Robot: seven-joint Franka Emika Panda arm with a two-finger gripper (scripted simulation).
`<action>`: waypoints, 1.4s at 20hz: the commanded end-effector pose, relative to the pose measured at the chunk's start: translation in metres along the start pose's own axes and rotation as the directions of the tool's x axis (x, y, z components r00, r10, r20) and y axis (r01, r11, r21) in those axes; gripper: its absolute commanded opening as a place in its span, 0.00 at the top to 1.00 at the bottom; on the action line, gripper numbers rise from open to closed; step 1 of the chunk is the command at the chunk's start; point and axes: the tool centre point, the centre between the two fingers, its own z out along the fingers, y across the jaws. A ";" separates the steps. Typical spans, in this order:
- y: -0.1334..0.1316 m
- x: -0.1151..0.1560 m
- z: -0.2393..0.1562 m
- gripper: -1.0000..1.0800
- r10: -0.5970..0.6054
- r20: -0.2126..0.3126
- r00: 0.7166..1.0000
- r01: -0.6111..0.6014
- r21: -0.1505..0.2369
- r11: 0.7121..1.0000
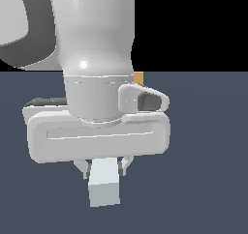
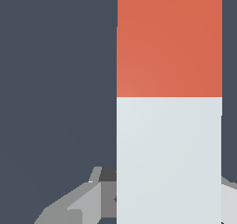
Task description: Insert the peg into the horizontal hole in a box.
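The peg [image 1: 103,187] is sitting between the jaws, which are closing on its pale part; its long axis is running toward the box [image 1: 139,77], which is peeking out behind the wrist, well apart; the hole is hidden.

Plain dark slate-blue floor [image 1: 208,155] w/ black backdrop [image 1: 193,25] above.

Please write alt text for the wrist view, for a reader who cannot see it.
The peg, orange-red on one section and pale grey-white on the other, fills much of the picture over a dark blue-grey floor. Grey parts of the end effector show beside its pale section.
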 end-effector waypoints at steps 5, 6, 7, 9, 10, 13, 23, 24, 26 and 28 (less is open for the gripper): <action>-0.005 0.051 -0.017 1.00 0.077 0.000 0.997 -0.077 -0.004 0.997; -0.005 0.060 -0.019 1.00 0.090 0.000 0.996 -0.090 -0.004 0.996; -0.006 0.068 -0.022 1.00 0.102 0.000 0.995 -0.102 -0.004 0.995; -0.006 0.084 -0.027 1.00 0.127 0.000 0.992 -0.127 -0.004 0.992; -0.006 0.093 -0.029 1.00 0.139 0.000 0.990 -0.139 -0.004 0.990; -0.005 0.116 -0.036 1.00 0.174 0.000 0.985 -0.174 -0.004 0.985; 0.001 0.167 -0.052 1.00 0.249 0.000 0.969 -0.249 -0.004 0.969; 0.002 0.170 -0.053 1.00 0.253 0.000 0.968 -0.253 -0.004 0.968; 0.003 0.174 -0.054 1.00 0.259 0.000 0.966 -0.259 -0.004 0.966; 0.004 0.177 -0.055 1.00 0.264 0.000 0.965 -0.264 -0.004 0.965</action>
